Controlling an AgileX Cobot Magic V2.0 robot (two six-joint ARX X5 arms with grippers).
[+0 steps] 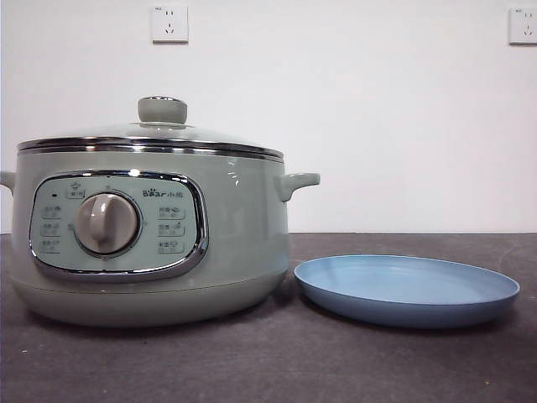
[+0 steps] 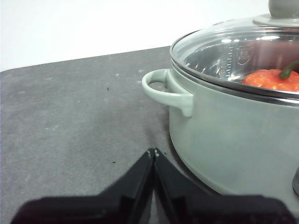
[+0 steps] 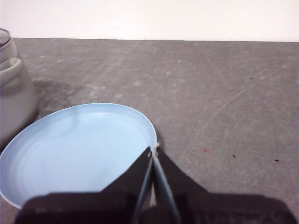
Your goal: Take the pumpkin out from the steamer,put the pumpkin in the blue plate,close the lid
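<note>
Left wrist view shows my left jaws (image 2: 154,151) clenched empty, just beside the steamer (image 2: 233,149); the pumpkin (image 2: 273,79) sits inside under the lid (image 2: 224,51). Glass looks slippery and fragile, so I'd grip its knob (image 2: 282,8). Right jaws (image 3: 153,150) clenched empty short of the blue plate (image 3: 70,144).

From the front my steamer (image 1: 151,243) loses its far side handle to the picture's edge, and the small marks on the buttons around the dial (image 1: 106,223) are too fine for me to read. Its wall hides the pumpkin (image 2: 273,79) there completely. From my left wrist I see that pumpkin only through the lid (image 2: 233,56), behind glare and the chrome rim, so just its upper part shows; the lid's knob (image 2: 283,7) is cut off at the edge. From my right wrist the blue plate (image 3: 70,149) beside the steamer is partly covered by my right gripper (image 3: 153,150), and the steamer itself is perhaps 1 blurred sliver.
</note>
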